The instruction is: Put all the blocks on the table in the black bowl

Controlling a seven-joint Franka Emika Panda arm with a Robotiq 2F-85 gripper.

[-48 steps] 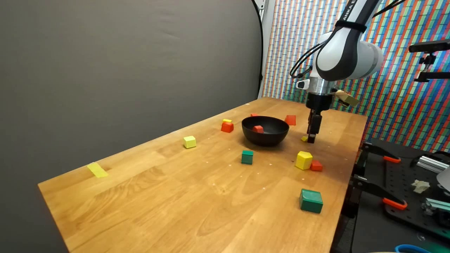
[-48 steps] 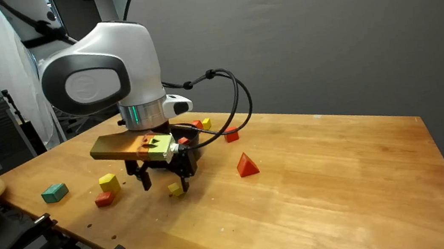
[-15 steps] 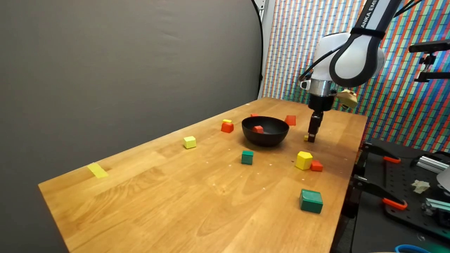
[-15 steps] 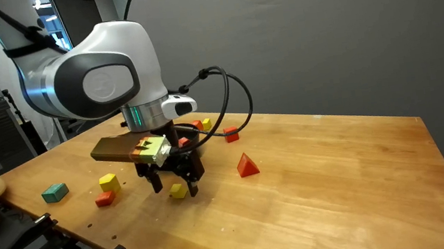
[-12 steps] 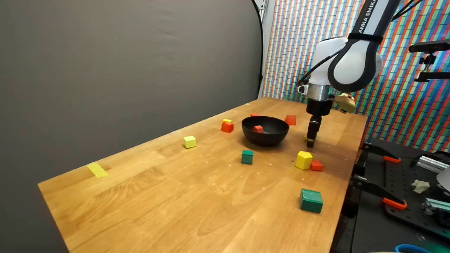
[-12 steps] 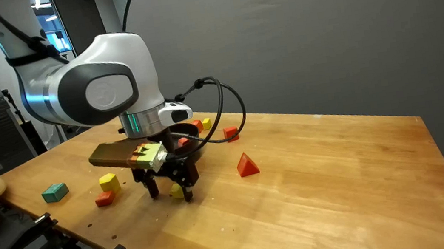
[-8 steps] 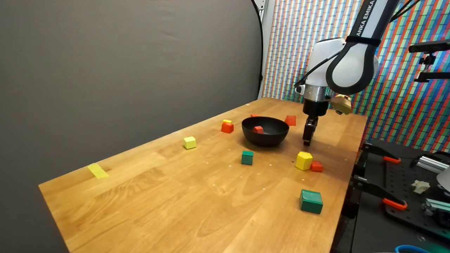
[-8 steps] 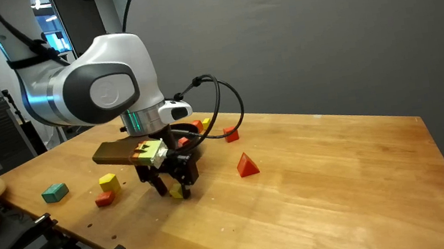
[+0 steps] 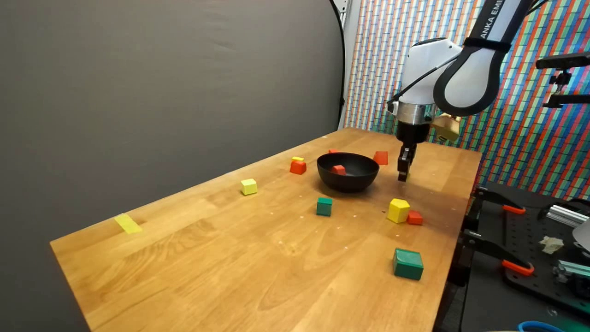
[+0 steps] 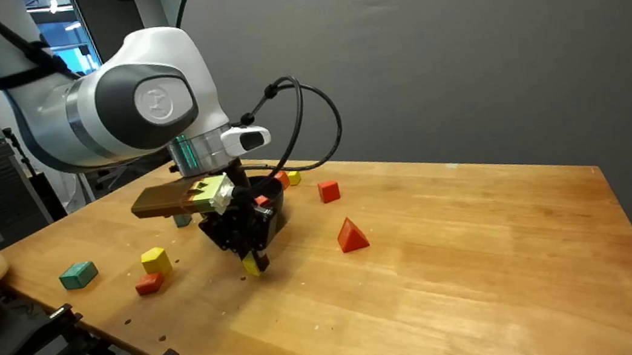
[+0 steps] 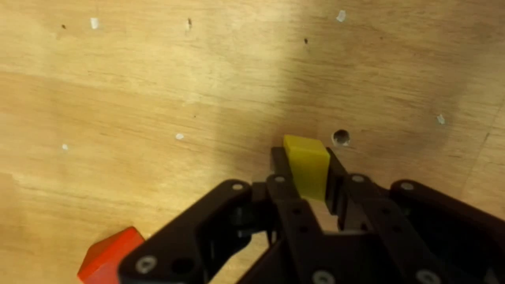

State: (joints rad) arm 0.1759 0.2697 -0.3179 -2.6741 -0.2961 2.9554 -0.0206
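One yellow block (image 11: 309, 173) gripped, black bowl (image 9: 345, 183) near: lift over the rim, then short sideways carry, judged next.
The gripper (image 11: 307, 161) is drawn in to the block's width, a finger (image 11: 281, 161) pressed on each side; the longer side seems to be lined up with the fingers. The block is held low, below rim height by the look of it; whether the table (image 9: 258, 272) is touched cannot be told. In an exterior view the bowl is seen to picture left of the gripper, near, not touching, with a strip of table between; in an exterior view the bowl's side (image 10: 277, 205) is partly covered by the gripper, so placed behind it. One red block (image 9: 339, 170) is already contained there. If carried flat, the rim could be struck.
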